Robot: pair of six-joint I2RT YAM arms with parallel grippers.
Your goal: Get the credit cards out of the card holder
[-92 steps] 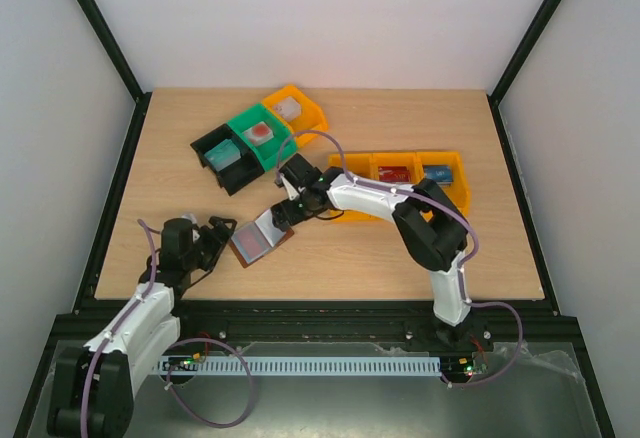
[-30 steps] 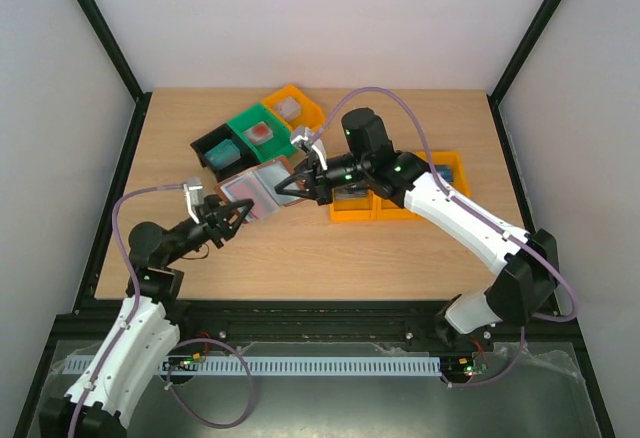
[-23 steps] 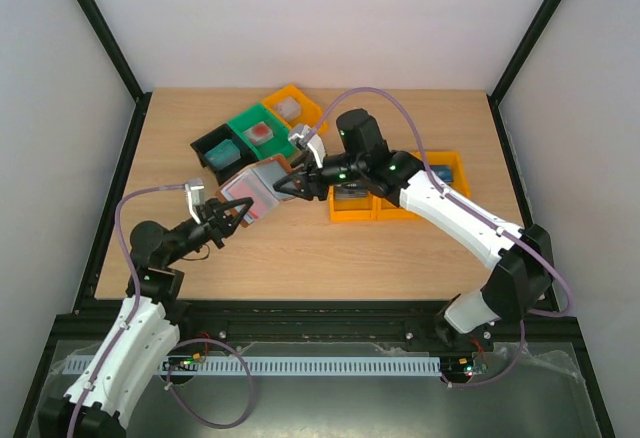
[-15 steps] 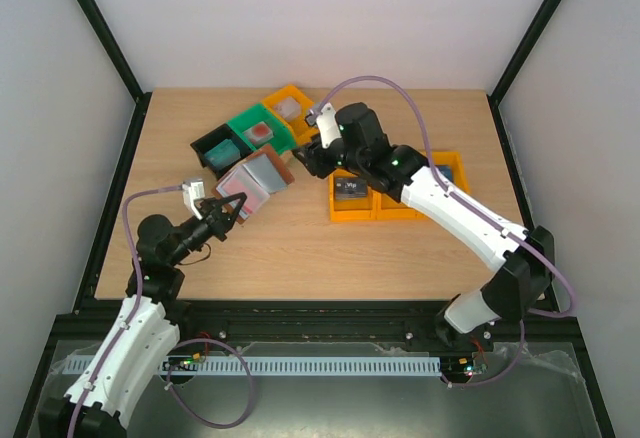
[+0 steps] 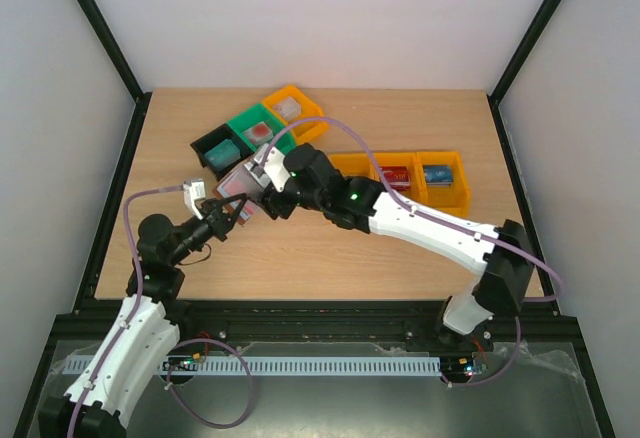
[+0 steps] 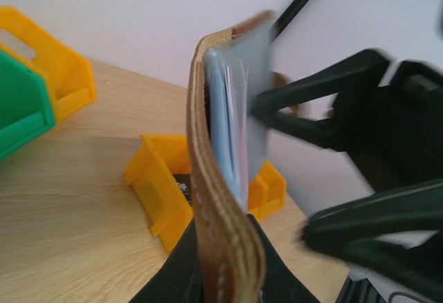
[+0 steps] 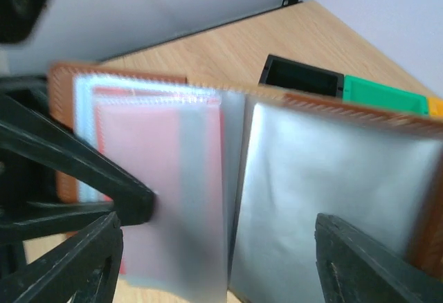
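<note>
The card holder (image 5: 240, 180), brown leather with a pale grey inside, hangs above the table, and my left gripper (image 5: 232, 213) is shut on its lower edge. In the left wrist view the card holder (image 6: 221, 213) stands edge-on between the jaws of the left gripper (image 6: 225, 275), with thin card edges (image 6: 241, 109) showing inside. The right wrist view faces the spread card holder (image 7: 332, 171): a red credit card (image 7: 138, 178) lies behind a cloudy sleeve on its left half. My right gripper (image 7: 220, 230) is open, its fingers wide apart just in front of the inside. The same right gripper (image 5: 260, 188) is at the holder's right side.
A yellow three-part bin (image 5: 400, 173) with small items stands right of centre. A row of black, green and yellow bins (image 5: 255, 133) lies behind the wallet. In the left wrist view a yellow bin (image 6: 159, 185) sits just beyond the wallet.
My left gripper shut on the card holder's edge. My right gripper let go of it, opened, swung back and came to the left in front of the spread inside.
</note>
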